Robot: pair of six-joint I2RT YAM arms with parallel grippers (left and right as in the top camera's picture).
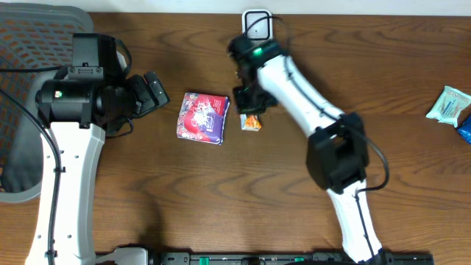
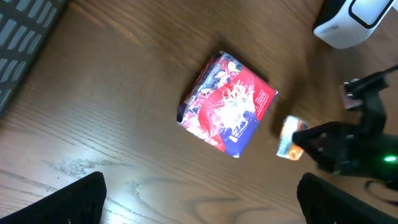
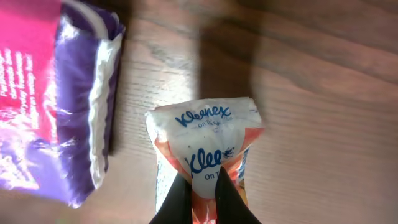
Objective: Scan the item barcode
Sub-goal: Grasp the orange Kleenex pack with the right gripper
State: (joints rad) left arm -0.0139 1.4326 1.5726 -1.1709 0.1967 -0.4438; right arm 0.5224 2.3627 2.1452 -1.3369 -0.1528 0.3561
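A small orange-and-white Kleenex tissue packet (image 3: 208,146) is held just above the wooden table, and my right gripper (image 3: 204,182) is shut on its near end, pinching the wrapper between both fingers. From overhead the packet (image 1: 252,122) sits just under the right gripper (image 1: 249,109). A white barcode scanner (image 1: 256,25) stands at the table's far edge, behind the right arm. My left gripper (image 1: 152,91) hangs open at the left with nothing between its fingers (image 2: 74,200). In the left wrist view the packet (image 2: 288,138) and the scanner (image 2: 351,22) both show.
A purple, red and blue pack of panty liners lies between the two grippers, just left of the tissue packet. Two blue-and-white packets (image 1: 449,104) rest at the right table edge. A grey plastic basket (image 1: 33,33) stands at the left side.
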